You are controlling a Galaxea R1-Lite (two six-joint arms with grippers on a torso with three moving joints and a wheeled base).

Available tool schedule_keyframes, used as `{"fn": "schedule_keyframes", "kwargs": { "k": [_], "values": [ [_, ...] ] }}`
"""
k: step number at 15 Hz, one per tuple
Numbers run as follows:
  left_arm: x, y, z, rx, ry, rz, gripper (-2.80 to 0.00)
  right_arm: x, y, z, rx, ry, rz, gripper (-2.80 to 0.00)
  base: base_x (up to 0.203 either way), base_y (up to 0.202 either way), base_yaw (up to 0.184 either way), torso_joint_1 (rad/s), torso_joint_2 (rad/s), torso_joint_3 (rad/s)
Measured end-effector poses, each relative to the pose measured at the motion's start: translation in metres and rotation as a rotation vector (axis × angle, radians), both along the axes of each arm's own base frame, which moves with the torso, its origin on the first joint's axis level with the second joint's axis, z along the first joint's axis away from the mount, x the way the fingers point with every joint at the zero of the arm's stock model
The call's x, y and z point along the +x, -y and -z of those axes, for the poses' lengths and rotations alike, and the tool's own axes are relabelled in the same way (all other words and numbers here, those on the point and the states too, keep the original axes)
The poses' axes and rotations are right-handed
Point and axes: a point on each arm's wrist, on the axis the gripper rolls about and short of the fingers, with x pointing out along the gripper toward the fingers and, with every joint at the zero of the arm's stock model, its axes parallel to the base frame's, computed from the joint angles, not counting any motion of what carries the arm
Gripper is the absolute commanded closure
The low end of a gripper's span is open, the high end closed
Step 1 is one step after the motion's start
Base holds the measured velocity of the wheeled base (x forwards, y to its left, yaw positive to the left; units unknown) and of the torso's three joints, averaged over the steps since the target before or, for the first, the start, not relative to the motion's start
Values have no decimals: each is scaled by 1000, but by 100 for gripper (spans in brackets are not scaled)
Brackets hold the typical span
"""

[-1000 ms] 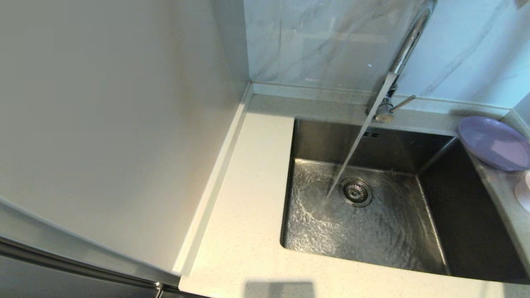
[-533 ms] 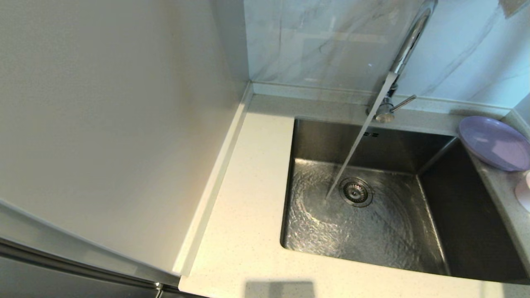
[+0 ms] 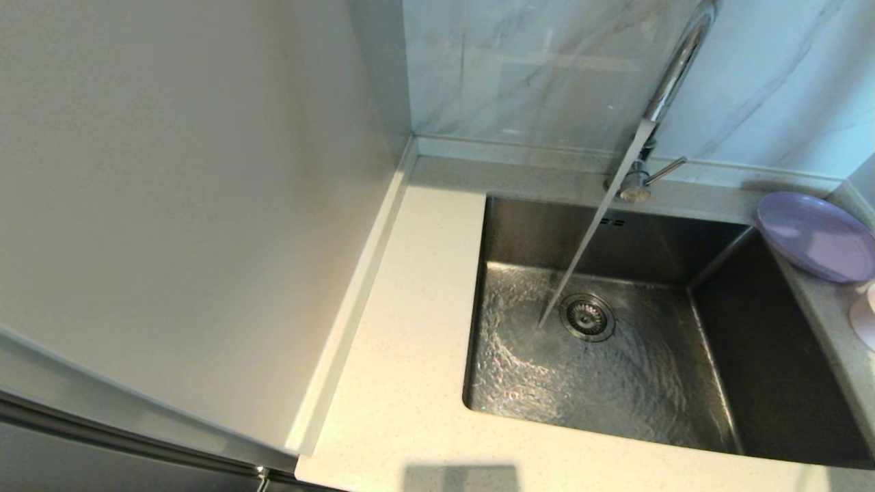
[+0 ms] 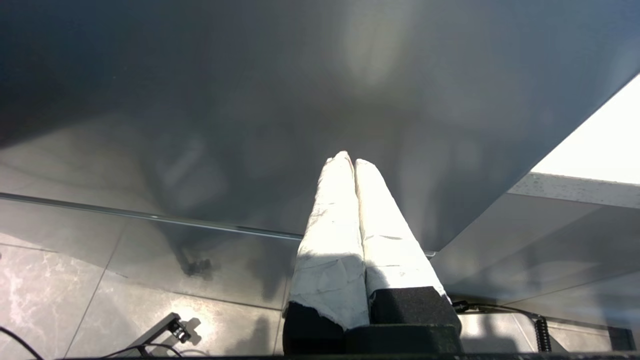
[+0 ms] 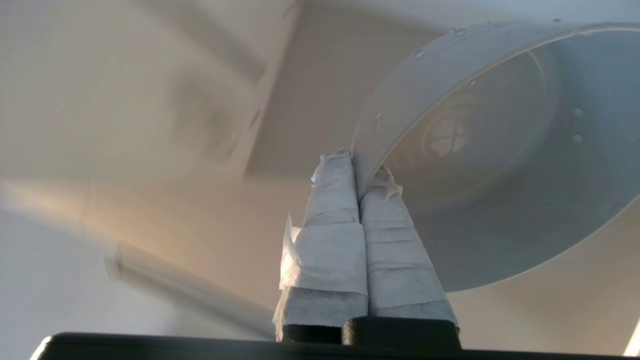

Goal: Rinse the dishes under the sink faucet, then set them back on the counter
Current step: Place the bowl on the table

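From the head camera I see neither arm. My right gripper (image 5: 356,167) pinches the whitish bowl (image 5: 500,160) by its rim, somewhere beyond the sink (image 3: 601,342). Left gripper (image 4: 350,162) is clenched, empty. Water runs from the faucet (image 3: 673,75). The lilac plate (image 3: 817,236) sits right of the sink, partly cut off.

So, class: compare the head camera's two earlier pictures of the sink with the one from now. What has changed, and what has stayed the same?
The greyish-brown thing in the top right corner has gone out of view. Water runs from the faucet into the sink as before, only its ripples shifting. The lilac plate and the pink dish lie where they were on the counter. No arm enters the head view at any point.
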Motion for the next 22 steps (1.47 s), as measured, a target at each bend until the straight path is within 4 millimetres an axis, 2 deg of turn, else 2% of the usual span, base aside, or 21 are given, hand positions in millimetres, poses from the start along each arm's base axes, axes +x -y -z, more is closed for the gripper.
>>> {"fn": "schedule_keyframes", "kwargs": {
  "k": [1,3,6,8,13,16,19,22],
  "values": [
    [0,0,0,-1,0,0,0,-13,-7,-13,-45,76,2,0,0,0,0,0,0,0],
    [0,0,0,0,0,0,0,-24,-14,-22,-114,126,1,0,0,0,0,0,0,0],
    [0,0,0,0,0,-1,0,-11,-9,-3,-181,3,-4,0,0,0,0,0,0,0],
    [0,0,0,0,0,0,0,-10,-9,6,-220,-91,-3,0,0,0,0,0,0,0],
    [0,0,0,-1,0,0,0,-7,-5,22,-158,-348,70,0,0,0,0,0,0,0],
    [0,0,0,0,0,-1,0,-9,-5,44,-209,-454,138,0,0,0,0,0,0,0],
    [0,0,0,0,0,0,0,-10,-5,61,-313,-458,184,0,0,0,0,0,0,0],
    [0,0,0,0,0,0,0,-10,-7,73,-508,-339,277,0,0,0,0,0,0,0]
  ]
}}
